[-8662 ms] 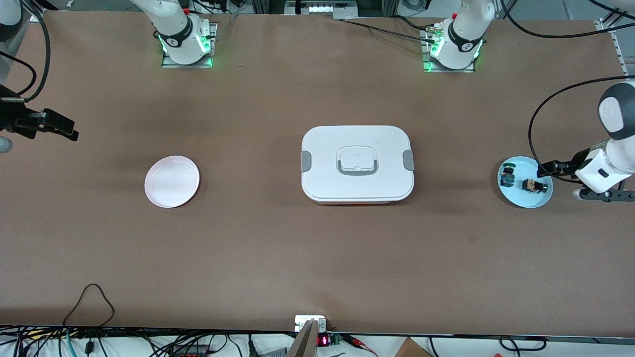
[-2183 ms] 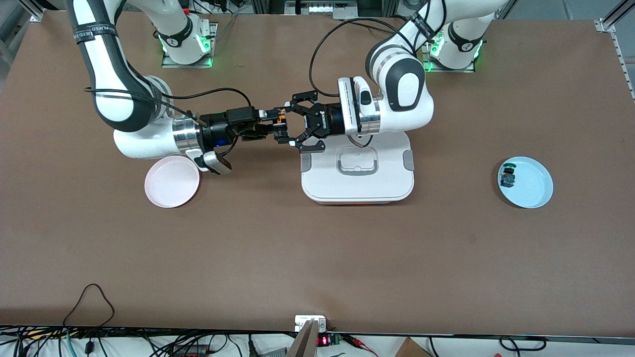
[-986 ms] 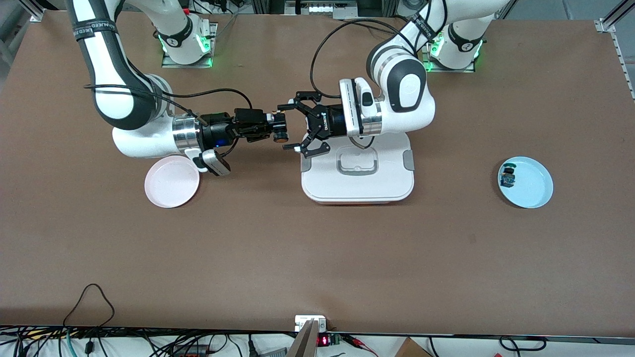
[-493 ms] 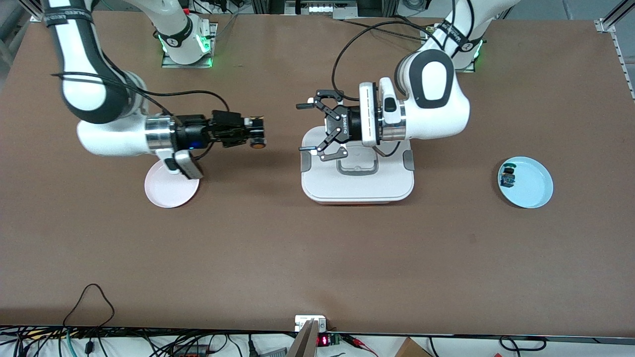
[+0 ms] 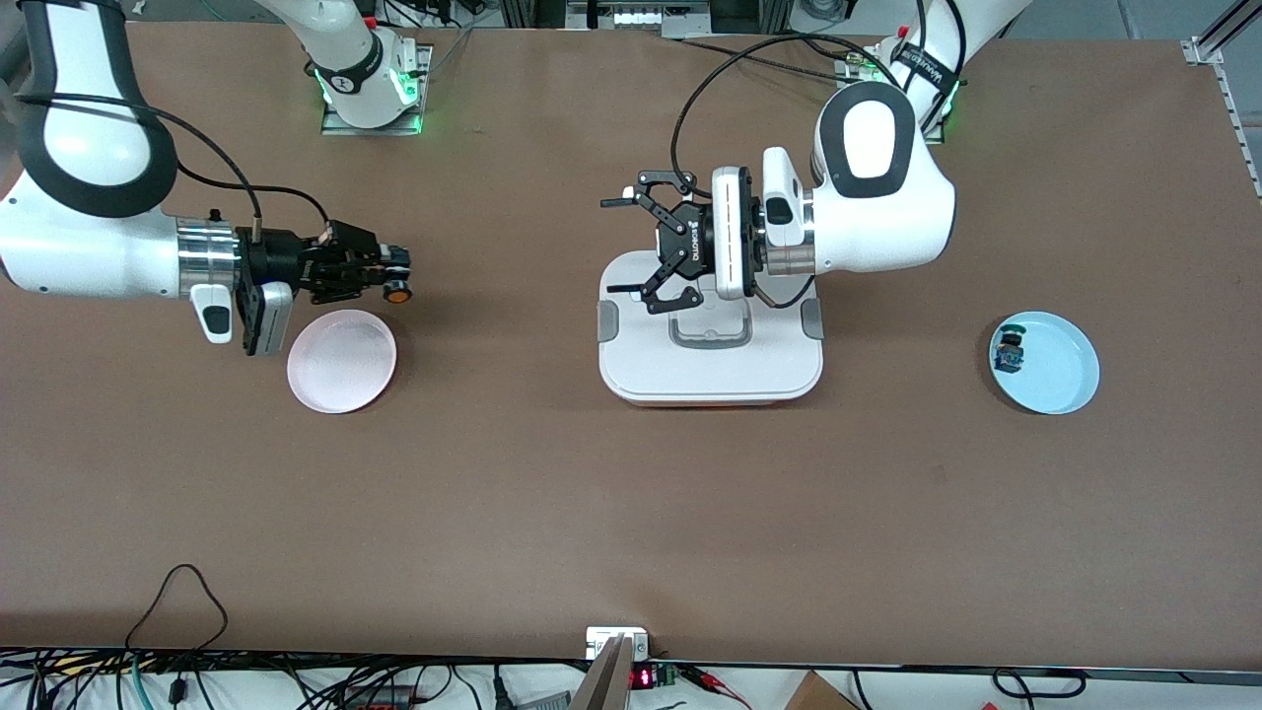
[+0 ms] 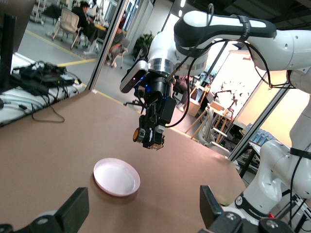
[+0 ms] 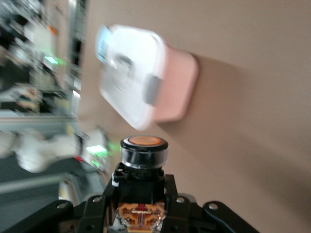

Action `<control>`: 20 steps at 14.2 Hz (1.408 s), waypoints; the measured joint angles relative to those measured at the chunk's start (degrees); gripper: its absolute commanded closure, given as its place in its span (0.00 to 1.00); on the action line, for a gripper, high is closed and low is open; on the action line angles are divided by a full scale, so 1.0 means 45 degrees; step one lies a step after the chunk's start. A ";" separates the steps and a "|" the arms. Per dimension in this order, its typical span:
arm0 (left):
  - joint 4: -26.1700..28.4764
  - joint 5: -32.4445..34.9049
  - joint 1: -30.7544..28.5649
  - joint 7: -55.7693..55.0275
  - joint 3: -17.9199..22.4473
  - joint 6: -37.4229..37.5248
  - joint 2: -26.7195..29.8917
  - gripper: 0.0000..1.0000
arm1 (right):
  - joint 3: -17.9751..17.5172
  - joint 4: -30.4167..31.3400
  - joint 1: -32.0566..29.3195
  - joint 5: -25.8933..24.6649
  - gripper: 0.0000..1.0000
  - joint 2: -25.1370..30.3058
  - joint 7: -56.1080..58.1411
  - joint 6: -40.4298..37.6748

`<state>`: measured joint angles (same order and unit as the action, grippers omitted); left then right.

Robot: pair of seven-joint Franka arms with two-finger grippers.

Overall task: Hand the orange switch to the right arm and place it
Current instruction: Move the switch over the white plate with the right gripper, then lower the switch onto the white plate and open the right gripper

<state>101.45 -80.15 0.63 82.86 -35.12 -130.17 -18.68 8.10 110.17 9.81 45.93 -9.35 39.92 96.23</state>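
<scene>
The orange switch (image 5: 395,288) has a black body and a round orange cap. My right gripper (image 5: 380,275) is shut on it and holds it in the air over the table, just off the rim of the pink plate (image 5: 341,361). In the right wrist view the switch (image 7: 144,160) stands cap outward between the black fingers (image 7: 95,206). My left gripper (image 5: 611,247) hangs open and empty over the white lunch box (image 5: 710,370), at its edge toward the right arm's end. The left wrist view shows the switch (image 6: 142,134) above the pink plate (image 6: 116,176).
A light blue plate (image 5: 1060,370) lies toward the left arm's end of the table and holds a small switch with a green-blue cap (image 5: 1008,352). The lunch box has grey side clips and a handle in its lid. Cables run along the table's near edge.
The two grippers have drawn apart. My right arm carried the switch back toward its end, to beside the pink plate. My left gripper pulled back over the lunch box, still open.
</scene>
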 measured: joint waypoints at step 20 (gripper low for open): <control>-0.3018 1.8407 -0.0831 -1.7661 0.0170 0.9776 0.0721 0.00 | -0.0117 0.3471 -0.0009 -0.9963 1.00 -0.2062 0.9140 1.0960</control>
<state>87.87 2.68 -3.11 3.39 -34.35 -86.18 -15.44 7.57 125.80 9.77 1.10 -18.63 81.05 145.55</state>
